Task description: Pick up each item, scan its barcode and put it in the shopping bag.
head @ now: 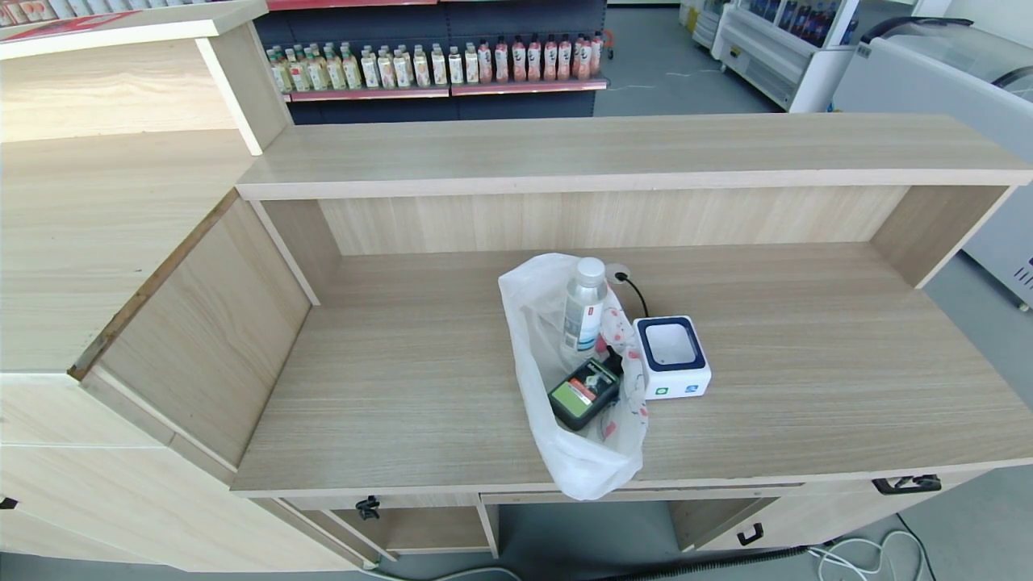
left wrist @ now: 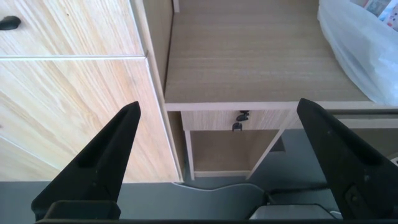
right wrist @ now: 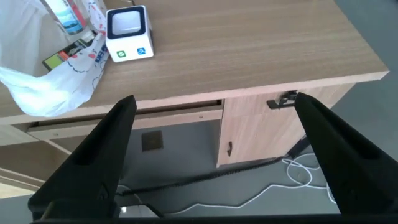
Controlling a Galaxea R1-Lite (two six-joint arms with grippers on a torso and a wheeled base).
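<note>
A white plastic shopping bag (head: 565, 436) lies open on the wooden counter (head: 807, 379), its lower end drooping over the front edge. Inside it stand a clear water bottle (head: 584, 307) and a dark box with a green and red label (head: 584, 393). A white barcode scanner (head: 671, 356) sits just right of the bag. My left gripper (left wrist: 217, 155) hangs open above and in front of the counter's front left corner, the bag (left wrist: 360, 43) off to one side. My right gripper (right wrist: 214, 155) is open too, above and in front of the counter, with the scanner (right wrist: 129, 32) and bag (right wrist: 50, 74) beyond it.
A raised shelf (head: 629, 153) runs along the counter's back, with wooden side panels (head: 202, 323) at left and right. Drawers and cupboard handles (head: 905, 484) sit under the front edge. Cables (head: 863, 557) lie on the floor. Store shelves with bottles (head: 436, 64) stand behind.
</note>
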